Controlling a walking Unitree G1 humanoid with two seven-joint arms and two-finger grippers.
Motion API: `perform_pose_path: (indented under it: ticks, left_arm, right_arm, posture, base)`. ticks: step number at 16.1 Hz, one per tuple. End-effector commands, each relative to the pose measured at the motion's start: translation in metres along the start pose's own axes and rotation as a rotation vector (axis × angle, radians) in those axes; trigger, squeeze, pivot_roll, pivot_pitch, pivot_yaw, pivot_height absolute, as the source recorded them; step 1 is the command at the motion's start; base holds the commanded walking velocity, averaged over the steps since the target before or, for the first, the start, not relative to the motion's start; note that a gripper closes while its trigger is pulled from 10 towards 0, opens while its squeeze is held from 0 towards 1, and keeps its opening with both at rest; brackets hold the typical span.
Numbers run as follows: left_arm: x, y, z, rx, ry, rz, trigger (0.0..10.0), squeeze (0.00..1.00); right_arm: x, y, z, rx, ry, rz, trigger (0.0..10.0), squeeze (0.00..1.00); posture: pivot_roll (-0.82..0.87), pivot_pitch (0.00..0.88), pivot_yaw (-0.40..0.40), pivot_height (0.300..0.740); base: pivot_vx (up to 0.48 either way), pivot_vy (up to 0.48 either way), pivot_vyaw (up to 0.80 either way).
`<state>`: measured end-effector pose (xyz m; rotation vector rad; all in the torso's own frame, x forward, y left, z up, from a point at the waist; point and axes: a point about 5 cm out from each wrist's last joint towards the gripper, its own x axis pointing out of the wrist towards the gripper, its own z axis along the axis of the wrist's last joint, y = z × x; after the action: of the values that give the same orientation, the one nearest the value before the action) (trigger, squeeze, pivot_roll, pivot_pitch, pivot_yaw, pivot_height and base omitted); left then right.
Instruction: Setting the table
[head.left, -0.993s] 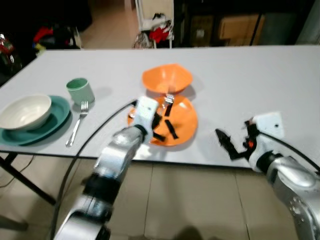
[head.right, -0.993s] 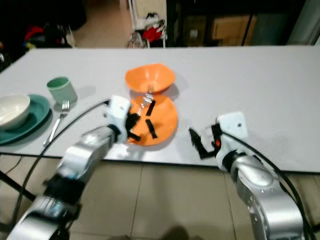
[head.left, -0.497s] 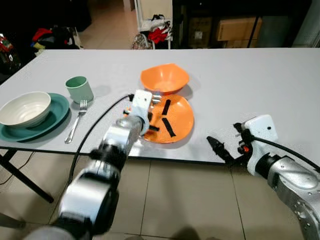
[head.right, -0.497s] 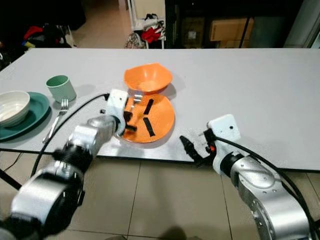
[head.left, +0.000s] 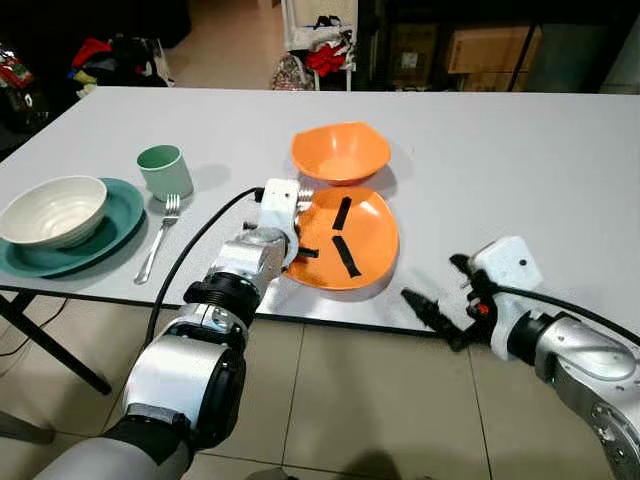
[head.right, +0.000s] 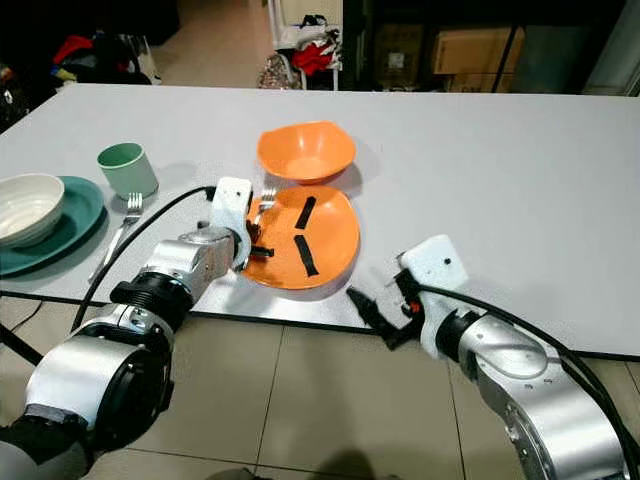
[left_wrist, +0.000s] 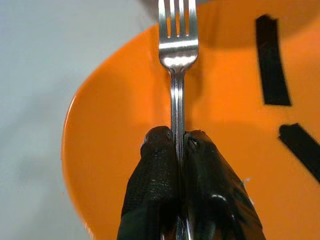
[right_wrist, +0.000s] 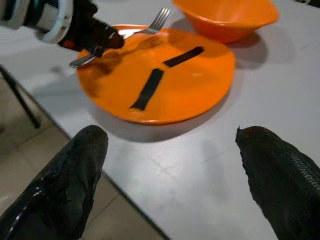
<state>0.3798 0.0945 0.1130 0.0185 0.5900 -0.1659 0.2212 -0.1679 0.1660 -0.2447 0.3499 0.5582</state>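
We are midway through the second place setting. Our left gripper has its fingers clamped on the handle of a fork, holding it over the near-left part of the orange plate, tines pointing toward the orange bowl that sits just behind the plate. Two black strips lie on the plate's face. Whether the fork is lifted clear of the plate or resting on it is hard to tell from these angles — the wrist view suggests it is only just above the surface.

Our right gripper hangs off the table's near edge, to the right of the plate, fingers spread wide and holding nothing.

At the far left of the grey table a finished setting serves as a model: a white bowl on a teal plate, a second fork beside it, a green cup behind.

By that pattern, the next move would carry the fork off the plate — probably to the bare tabletop beside it — and set it down parallel to the plate's edge before letting go.
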Motion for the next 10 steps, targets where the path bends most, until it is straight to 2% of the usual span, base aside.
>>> perform_pose_path:
  ticks: [1,6,9,10]
  left_arm:
    - [0.0,-0.002,0.0,-0.023,0.025,-0.011,10.0,0.0]
    - [0.0,-0.017,0.006,-0.066,0.036,-0.108,10.0,0.0]
    - [0.0,-0.017,0.0,-0.067,0.067,-0.097,10.0,0.0]
    - [0.001,-0.017,-0.001,-0.062,0.076,-0.089,10.0,0.03]
  right_arm:
    - [-0.002,0.006,0.003,-0.009,-0.009,0.046,10.0,0.0]
    - [-0.005,0.008,0.002,-0.011,-0.005,0.105,10.0,0.0]
    - [-0.005,0.011,0.0,-0.007,0.003,0.132,10.0,0.0]
    - [-0.006,0.012,-0.001,-0.007,0.006,0.137,10.0,0.0]
  posture:
    - [-0.09,0.0,0.099,0.74]
    - [-0.09,0.0,0.101,0.74]
    - [-0.09,0.0,0.105,0.74]
    - [-0.09,0.0,0.104,0.74]
  base:
    - [0.0,0.0,0.0]
    - [0.0,0.0,0.0]
    - [0.0,0.0,0.0]
    - [0.0,0.0,0.0]
